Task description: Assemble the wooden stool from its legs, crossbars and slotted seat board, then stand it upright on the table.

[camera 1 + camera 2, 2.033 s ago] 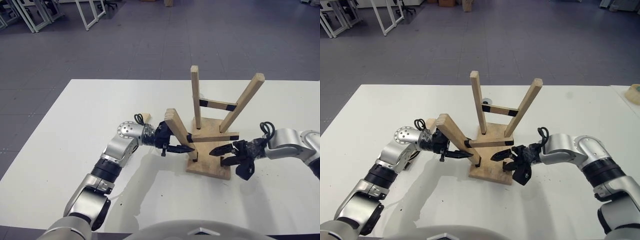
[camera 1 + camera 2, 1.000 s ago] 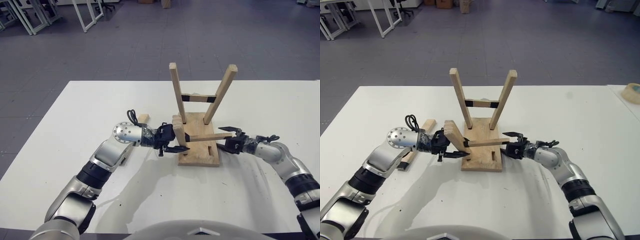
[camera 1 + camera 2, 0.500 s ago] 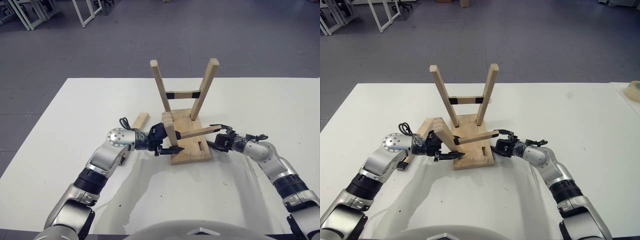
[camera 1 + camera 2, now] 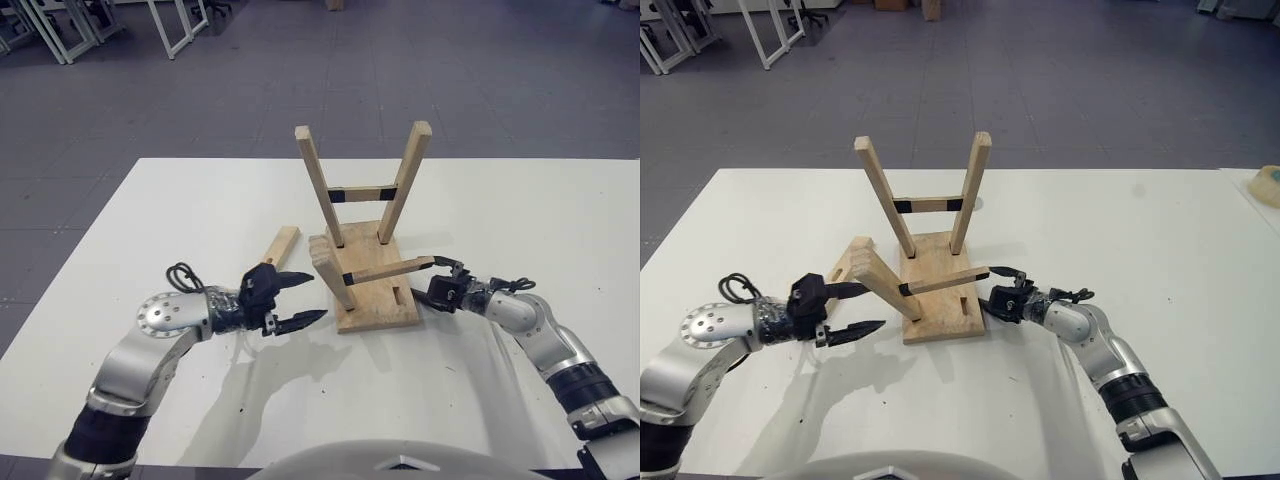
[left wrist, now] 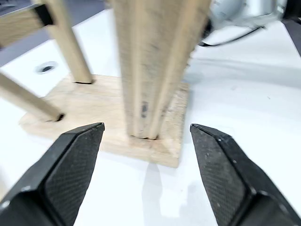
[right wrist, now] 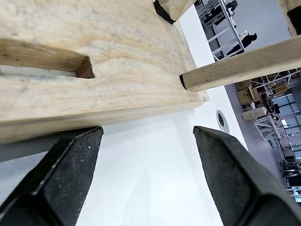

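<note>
Two upright pale wooden legs (image 4: 316, 180), joined by a short crossbar with black-taped ends (image 4: 362, 194), stand in the far part of the flat rectangular slotted seat board (image 4: 375, 306), which lies at the centre of the white table (image 4: 200, 210); a third wooden leg (image 4: 330, 270) leans at the board's near left corner, and a second thin crossbar (image 4: 390, 269) runs from it towards the right of the frame; a loose wooden leg (image 4: 279, 244) lies flat on the table just left of the board; the left gripper (image 4: 318, 295) hovers low, left of the board, fingers spread and empty; the right gripper (image 4: 430, 282) sits at the board's right edge, beside the crossbar's free end, fingers apart, gripping nothing.
</note>
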